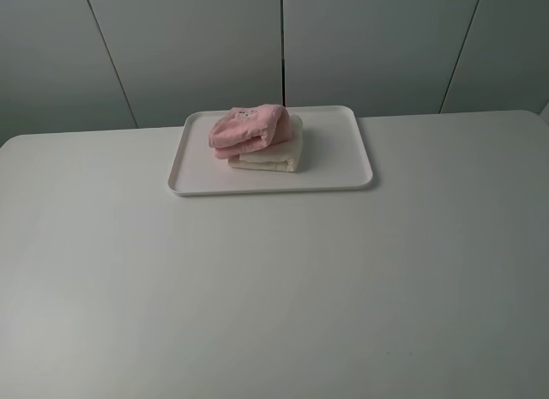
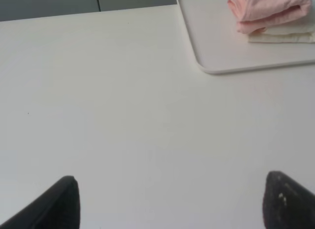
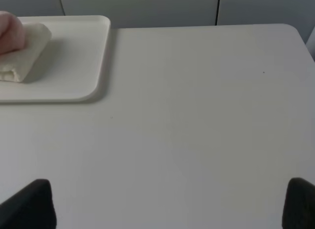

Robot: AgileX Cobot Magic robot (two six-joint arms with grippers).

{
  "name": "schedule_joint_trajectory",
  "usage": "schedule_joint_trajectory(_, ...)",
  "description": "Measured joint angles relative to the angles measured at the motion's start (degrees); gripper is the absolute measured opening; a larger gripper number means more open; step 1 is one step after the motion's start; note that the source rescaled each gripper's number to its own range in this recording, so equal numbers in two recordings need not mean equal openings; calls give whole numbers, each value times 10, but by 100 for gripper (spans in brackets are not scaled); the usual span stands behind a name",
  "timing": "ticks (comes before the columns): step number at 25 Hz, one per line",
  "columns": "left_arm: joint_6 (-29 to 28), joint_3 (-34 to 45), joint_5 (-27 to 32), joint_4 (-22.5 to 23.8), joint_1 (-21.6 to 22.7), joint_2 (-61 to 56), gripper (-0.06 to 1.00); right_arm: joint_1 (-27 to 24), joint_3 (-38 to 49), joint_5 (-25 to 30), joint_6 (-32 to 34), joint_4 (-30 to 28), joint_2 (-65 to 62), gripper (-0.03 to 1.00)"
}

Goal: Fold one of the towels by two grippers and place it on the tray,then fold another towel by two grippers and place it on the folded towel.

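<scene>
- Both grippers, left (image 2: 170, 202) and right (image 3: 170, 204), are seen spread wide, holding nothing
- Ahead of them, the pink towel (image 1: 249, 129) is stacked on the cream towel (image 1: 270, 154) in the tray (image 1: 352, 180)
- Soft, light cloth; best pinched at corners

You're at lab-style test bench: bare matte white rounded-corner table (image 1: 274, 287), plain pale grey flat panel wall (image 1: 197, 47) with dark seams, no household clutter visible.

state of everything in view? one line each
pink towel: folded, lying on the cream towel
cream towel: folded, on the tray
tray: flat on the table, holding both towels
left gripper: open, empty
right gripper: open, empty
</scene>
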Motion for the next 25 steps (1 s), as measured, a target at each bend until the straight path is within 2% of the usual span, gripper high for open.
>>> schedule_joint_trajectory(10, 0, 0, 0, -1, 3, 0, 96, 0, 0, 0, -1, 0, 0, 100)
schedule_joint_trajectory(18, 0, 0, 0, -2, 86, 0, 96, 0, 0, 0, -1, 0, 0, 100)
schedule_joint_trajectory(25, 0, 0, 0, -2, 91, 0, 96, 0, 0, 0, -16, 0, 0, 100)
